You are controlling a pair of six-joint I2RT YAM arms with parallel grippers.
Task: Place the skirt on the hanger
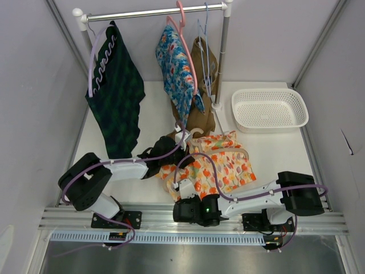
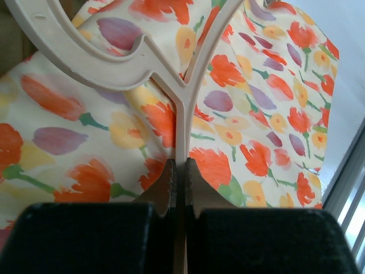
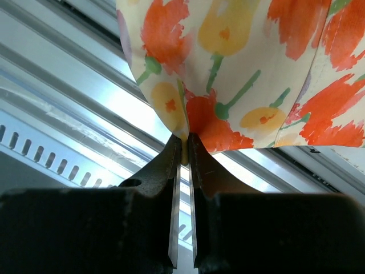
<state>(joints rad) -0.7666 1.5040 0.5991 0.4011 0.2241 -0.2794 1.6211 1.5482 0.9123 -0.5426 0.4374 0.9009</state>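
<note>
The floral skirt [image 1: 219,165] lies on the table in front of the rack, orange, yellow and purple tulips on cream. A cream plastic hanger [image 1: 242,152] lies partly in it, with its hook toward the rack. My left gripper [image 1: 175,148] is shut on the hanger's thin stem [image 2: 181,131], below the fork, over the skirt [image 2: 262,91]. My right gripper [image 1: 182,184] is at the skirt's near edge, shut on a fold of the hem [image 3: 185,123], which it holds up above the aluminium rail.
A clothes rack [image 1: 154,12] stands at the back with a dark green garment [image 1: 117,91], a blue floral one [image 1: 179,74] on a pink hanger and a brown one [image 1: 202,108]. A white basket [image 1: 269,108] sits at the right. The aluminium rail [image 1: 194,220] runs along the near edge.
</note>
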